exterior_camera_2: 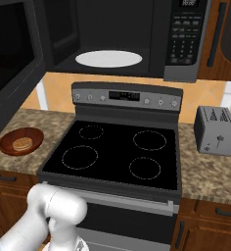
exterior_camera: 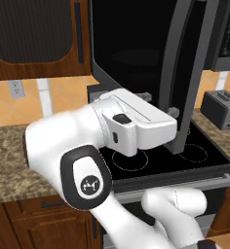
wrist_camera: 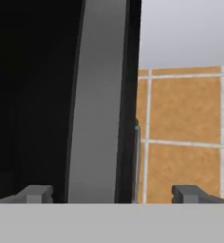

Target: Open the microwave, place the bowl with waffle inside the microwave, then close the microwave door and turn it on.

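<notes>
The gripper (wrist_camera: 111,193) has its two finger tips spread wide apart with nothing clamped between them; in the hand view the grey edge of the microwave door (wrist_camera: 97,99) rises between the tips, nearer the one at nine o'clock, with orange tiled wall (wrist_camera: 185,137) at three o'clock. In the left base view the hand sits at the swung-open door's lower edge, above the black stove (exterior_camera_2: 115,152). In the right base view the microwave (exterior_camera_2: 117,37) hangs open at twelve o'clock, a white turntable (exterior_camera_2: 108,59) inside. The bowl (exterior_camera_2: 20,141) holding the waffle (exterior_camera_2: 22,143) rests on the granite counter (exterior_camera_2: 205,169) at nine o'clock, left of the stove; a silver toaster (exterior_camera_2: 216,130) stands at three o'clock.
</notes>
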